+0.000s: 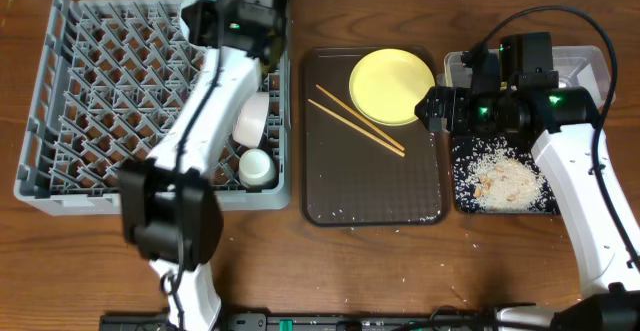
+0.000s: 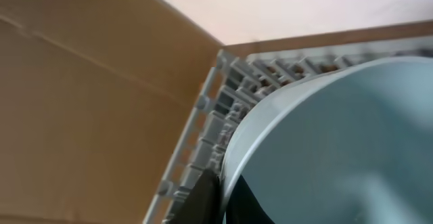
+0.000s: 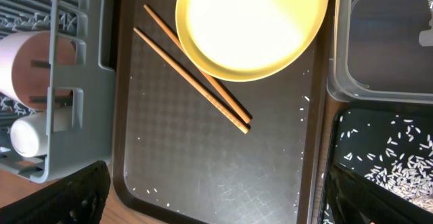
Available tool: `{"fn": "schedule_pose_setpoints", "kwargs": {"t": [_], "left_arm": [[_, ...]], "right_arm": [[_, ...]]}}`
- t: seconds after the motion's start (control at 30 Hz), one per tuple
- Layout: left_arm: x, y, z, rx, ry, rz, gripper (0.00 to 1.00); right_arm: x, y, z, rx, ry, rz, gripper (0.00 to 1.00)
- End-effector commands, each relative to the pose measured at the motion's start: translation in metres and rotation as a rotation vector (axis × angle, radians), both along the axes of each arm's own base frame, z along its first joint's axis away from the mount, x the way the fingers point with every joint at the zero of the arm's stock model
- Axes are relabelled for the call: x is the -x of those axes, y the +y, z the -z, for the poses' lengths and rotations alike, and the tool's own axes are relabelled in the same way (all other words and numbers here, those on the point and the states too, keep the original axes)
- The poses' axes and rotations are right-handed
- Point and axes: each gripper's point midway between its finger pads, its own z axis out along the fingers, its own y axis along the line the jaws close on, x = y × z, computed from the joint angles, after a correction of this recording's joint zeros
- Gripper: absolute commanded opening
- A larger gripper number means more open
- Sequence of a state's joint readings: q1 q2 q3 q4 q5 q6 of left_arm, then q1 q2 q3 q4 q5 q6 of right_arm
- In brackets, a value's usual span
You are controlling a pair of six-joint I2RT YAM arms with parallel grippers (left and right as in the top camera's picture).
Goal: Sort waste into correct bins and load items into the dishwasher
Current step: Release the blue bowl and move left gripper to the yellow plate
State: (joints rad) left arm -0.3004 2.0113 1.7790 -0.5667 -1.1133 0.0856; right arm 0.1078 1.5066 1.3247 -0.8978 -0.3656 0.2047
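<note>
My left gripper point(image 2: 218, 198) is shut on the rim of the light-blue bowl point(image 2: 338, 143) at the far right corner of the grey dish rack point(image 1: 90, 91). A white bowl point(image 1: 250, 119) and a small white cup point(image 1: 256, 166) sit in the rack. My right gripper point(image 3: 216, 204) is open and empty above the brown tray, near the yellow plate point(image 1: 392, 86) and the chopsticks point(image 1: 360, 121). Rice and crumbs point(image 1: 505, 183) lie in the black tray point(image 1: 462, 196). The clear tub point(image 1: 590, 63) is behind it. I see no wrapper or napkin.
The dark-brown serving tray point(image 1: 370, 186) lies between the rack and the bins, with a few stray rice grains on it. The right arm covers much of the clear tub. A few grains lie on the wooden table near the front edge.
</note>
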Motion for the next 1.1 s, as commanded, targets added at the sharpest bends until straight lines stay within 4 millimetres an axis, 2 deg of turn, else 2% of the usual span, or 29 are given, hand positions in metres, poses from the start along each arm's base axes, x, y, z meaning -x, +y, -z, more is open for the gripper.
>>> {"fn": "schedule_pose_setpoints", "kwargs": {"t": [0.0, 0.17, 0.43, 0.7, 1.07], "left_arm": [[0.009, 0.006, -0.013, -0.14, -0.052, -0.113, 0.07], [0.005, 0.002, 0.008, -0.167, -0.025, -0.122, 0.07], [0.006, -0.007, 0.023, -0.151, -0.035, -0.109, 0.07], [0.012, -0.017, 0.05, -0.113, -0.024, -0.082, 0.07], [0.018, -0.019, 0.068, -0.099, -0.011, -0.075, 0.07]], "right_arm": [[0.001, -0.001, -0.008, 0.0, -0.022, 0.003, 0.99], [0.001, -0.001, -0.008, 0.0, -0.022, 0.003, 0.99], [0.001, -0.001, -0.008, 0.0, -0.022, 0.004, 0.99], [0.001, -0.001, -0.008, 0.0, -0.022, 0.003, 0.99], [0.001, -0.001, -0.008, 0.0, -0.022, 0.003, 0.99]]}}
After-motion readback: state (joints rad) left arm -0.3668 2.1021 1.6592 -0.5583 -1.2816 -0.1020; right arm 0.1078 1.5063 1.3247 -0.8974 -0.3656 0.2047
